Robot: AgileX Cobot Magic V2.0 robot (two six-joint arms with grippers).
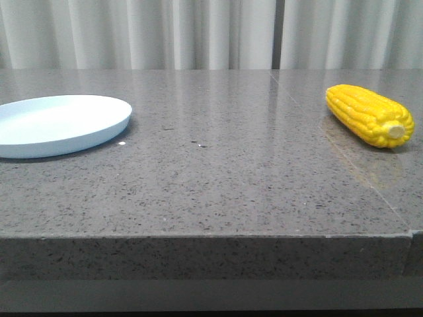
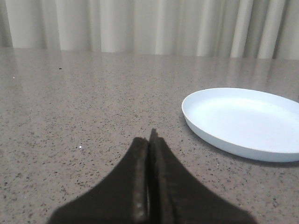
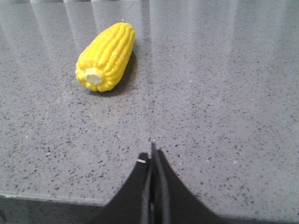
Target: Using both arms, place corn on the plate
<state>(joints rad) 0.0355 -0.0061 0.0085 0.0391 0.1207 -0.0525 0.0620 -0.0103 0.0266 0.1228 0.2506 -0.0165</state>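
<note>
While both the left gripper (image 2: 149, 140) and right gripper (image 3: 152, 154) sit pressed together holding nothing, the corn (image 1: 369, 115) lies far right and the plate (image 1: 59, 123) far left on the speckled grey counter (image 1: 218, 178) before pale curtains (image 1: 198, 33).

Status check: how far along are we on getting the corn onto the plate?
Nothing looks done yet. The corn lies on the countertop at the right, far from the empty plate at the left. Nothing is in hand: the left claw and right claw are both shut and empty. Left: grasp the corn, carry it across, set it on the plate.
</note>
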